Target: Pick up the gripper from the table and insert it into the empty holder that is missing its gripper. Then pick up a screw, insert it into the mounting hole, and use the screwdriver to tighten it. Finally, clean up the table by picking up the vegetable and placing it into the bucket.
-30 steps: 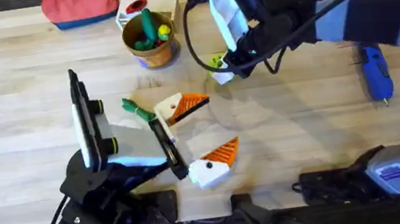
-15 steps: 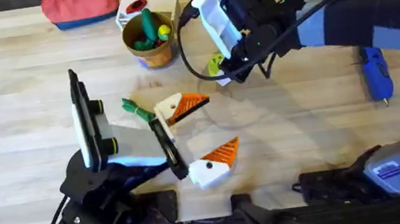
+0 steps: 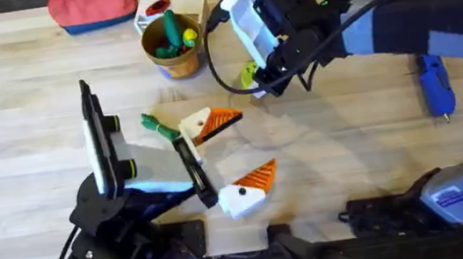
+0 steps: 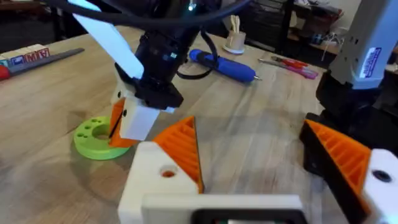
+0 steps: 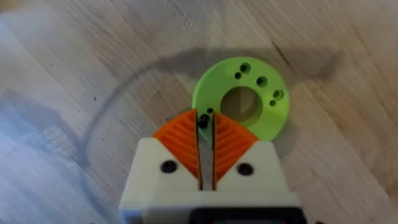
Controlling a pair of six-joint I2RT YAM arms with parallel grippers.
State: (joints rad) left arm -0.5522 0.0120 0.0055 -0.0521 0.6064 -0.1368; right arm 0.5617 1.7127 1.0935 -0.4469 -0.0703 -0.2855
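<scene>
A small dark screw (image 5: 201,120) sits pinched between the clenched orange fingers of the right gripper (image 5: 205,121), just over the rim of the green ring (image 5: 273,112) lying on the surface (image 3: 36,127). The left gripper (image 3: 234,151) rests nearer the bases, fingers spread wide and released, the vegetable (image 3: 159,127) just beside it. The bucket (image 3: 172,44) stands beyond; the screwdriver (image 3: 434,82) lies far right.

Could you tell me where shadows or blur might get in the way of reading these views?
Overhead: the right arm throws a soft, broad shadow on the table below the right gripper. Right wrist: a curved shadow crosses the wood beside the green ring, and the near white finger mounts look soft. Left wrist: the white block in the foreground is blurred, while the blue screwdriver reads clearly.
</scene>
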